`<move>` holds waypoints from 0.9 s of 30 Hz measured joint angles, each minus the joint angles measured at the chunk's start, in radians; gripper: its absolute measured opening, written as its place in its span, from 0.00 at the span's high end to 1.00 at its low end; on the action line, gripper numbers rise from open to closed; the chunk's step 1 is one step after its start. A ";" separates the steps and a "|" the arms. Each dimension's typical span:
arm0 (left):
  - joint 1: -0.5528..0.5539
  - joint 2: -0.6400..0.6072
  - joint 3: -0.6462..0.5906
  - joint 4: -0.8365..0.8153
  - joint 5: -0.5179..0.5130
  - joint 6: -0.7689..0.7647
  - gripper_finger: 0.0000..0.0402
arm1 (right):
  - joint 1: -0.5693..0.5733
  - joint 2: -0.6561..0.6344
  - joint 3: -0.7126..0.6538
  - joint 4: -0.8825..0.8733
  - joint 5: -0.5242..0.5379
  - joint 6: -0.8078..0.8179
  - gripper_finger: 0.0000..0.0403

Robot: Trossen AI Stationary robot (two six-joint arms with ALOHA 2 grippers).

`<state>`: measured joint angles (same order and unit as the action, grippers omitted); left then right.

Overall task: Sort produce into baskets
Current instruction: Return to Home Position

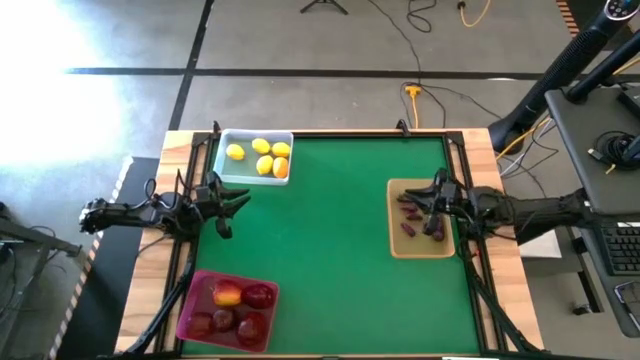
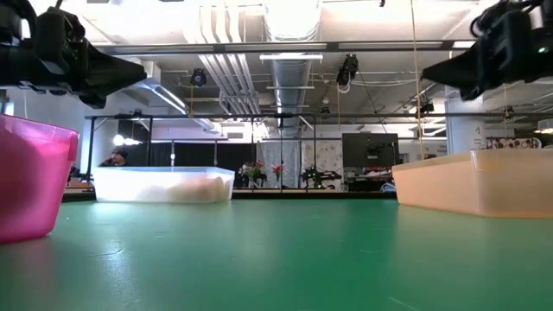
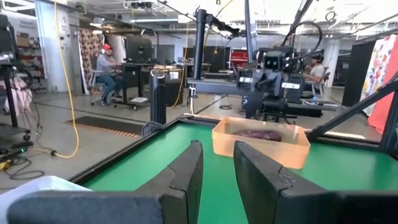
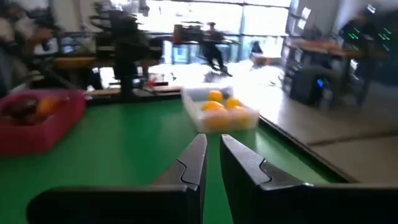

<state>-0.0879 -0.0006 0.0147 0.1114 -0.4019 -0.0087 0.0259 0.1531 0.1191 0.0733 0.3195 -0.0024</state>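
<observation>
a green table (image 1: pixel 340 230) sits in a big work room. the left gripper (image 3: pixel 217 168) hangs by the clear bin (image 1: pixel 250 134), fingers a little apart, holding nothing. the right gripper (image 4: pixel 212 155) hangs over the tan tray (image 1: pixel 395 245), with a thin gap and nothing in it. from above you see lemons (image 1: pixel 262 158) in the clear bin, red fruits (image 1: pixel 250 325) in the pink bin (image 1: pixel 200 280) and purple pieces (image 1: pixel 410 215) in the tray. the low view shows only the bins' sides.

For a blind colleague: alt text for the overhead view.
Sorted produce on green table: lemons in the clear bin, red fruits in the pink bin, purple pieces in the tan tray. Left arm and right arm wait at opposite sides.
</observation>
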 joint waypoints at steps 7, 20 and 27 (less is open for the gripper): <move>-0.004 0.000 -0.004 -0.027 0.000 -0.009 0.81 | 0.001 -0.152 0.026 -0.160 -0.035 -0.010 0.90; -0.007 0.001 -0.004 -0.050 0.138 0.142 0.81 | 0.002 -0.140 -0.106 -0.027 -0.124 0.029 0.90; -0.007 0.028 -0.003 -0.071 0.236 0.084 0.81 | 0.002 -0.135 -0.107 -0.016 -0.137 0.047 0.90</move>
<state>-0.0948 0.0270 0.0120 0.0400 -0.1659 0.0752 0.0280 0.0181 0.0124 0.0571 0.1829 0.0448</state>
